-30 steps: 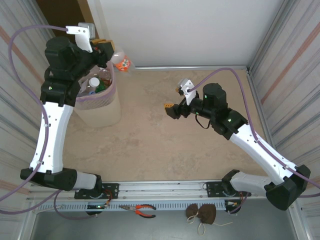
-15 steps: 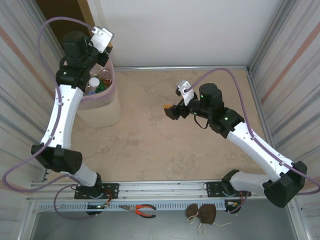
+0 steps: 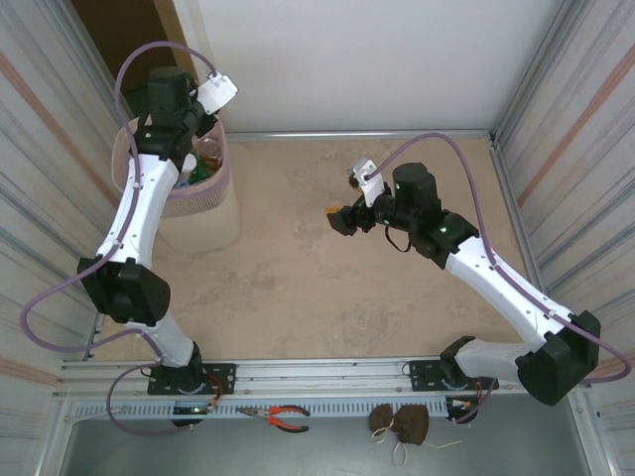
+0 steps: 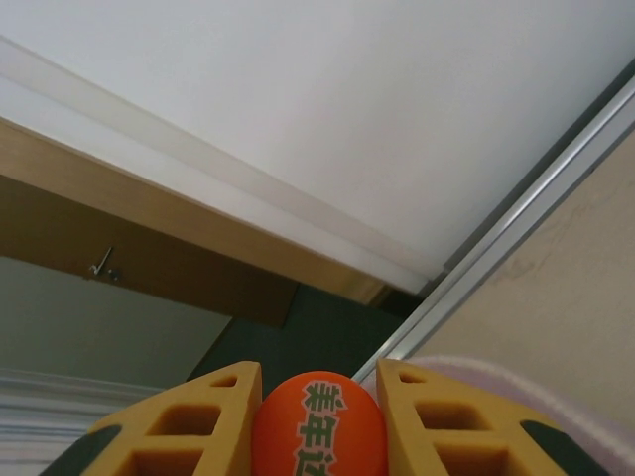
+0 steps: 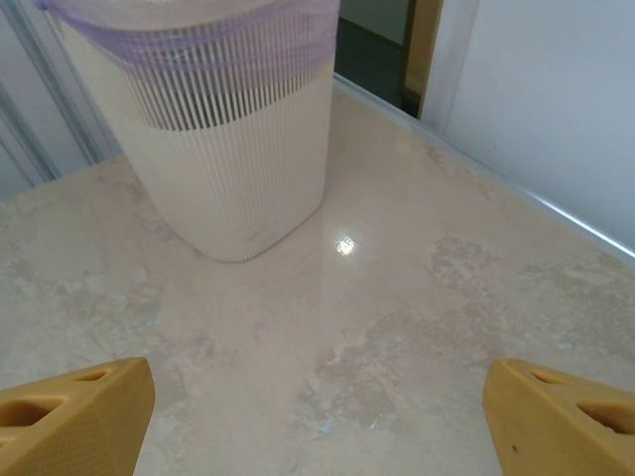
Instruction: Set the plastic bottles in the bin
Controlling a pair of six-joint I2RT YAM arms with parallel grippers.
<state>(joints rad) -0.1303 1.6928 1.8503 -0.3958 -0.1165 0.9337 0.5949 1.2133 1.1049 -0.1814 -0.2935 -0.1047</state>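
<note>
Top external view: nearly done, one bottle apparently left to drop.
On the left gripper (image 4: 317,369) the jaws pinch an orange-labelled bottle (image 4: 317,428) over the far-left bin (image 3: 201,224), which already holds bottles (image 3: 204,153); the right gripper (image 3: 337,218) hangs above the counter (image 3: 317,297), jaws spread and empty.

Beige marbled tabletop (image 3: 327,297), plain white back wall (image 3: 377,59) meeting it along a thin metal strip (image 3: 397,132), left ribbed metal panel (image 3: 35,129), right ribbed metal panel (image 3: 585,89), brown wooden door frame (image 4: 149,213) at the far left corner, small bright light reflection (image 5: 345,245) on the surface
</note>
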